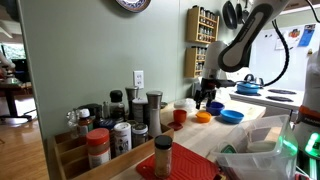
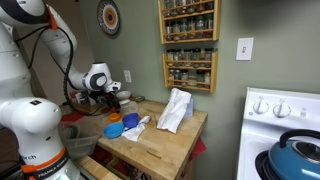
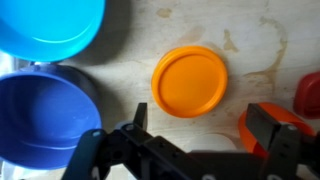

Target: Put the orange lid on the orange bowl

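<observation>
In the wrist view the orange lid [image 3: 190, 82] lies flat on the wooden counter, a round disc with a raised rim. My gripper [image 3: 202, 122] hovers above the counter just below it in the picture, open and empty. An orange rounded piece [image 3: 249, 126], which looks like the orange bowl, is mostly hidden behind the right finger. In an exterior view the gripper [image 1: 207, 96] hangs over an orange object [image 1: 203, 117]. In an exterior view the gripper [image 2: 112, 97] is above an orange spot [image 2: 113, 116].
A light blue bowl [image 3: 50, 25] and a dark blue bowl [image 3: 45, 115] sit left of the lid. An orange-red cup [image 3: 310, 95] stands at the right edge. Spice jars [image 1: 120, 130], a white cloth [image 2: 175, 108] and a stove with a blue kettle [image 2: 298, 155] are nearby.
</observation>
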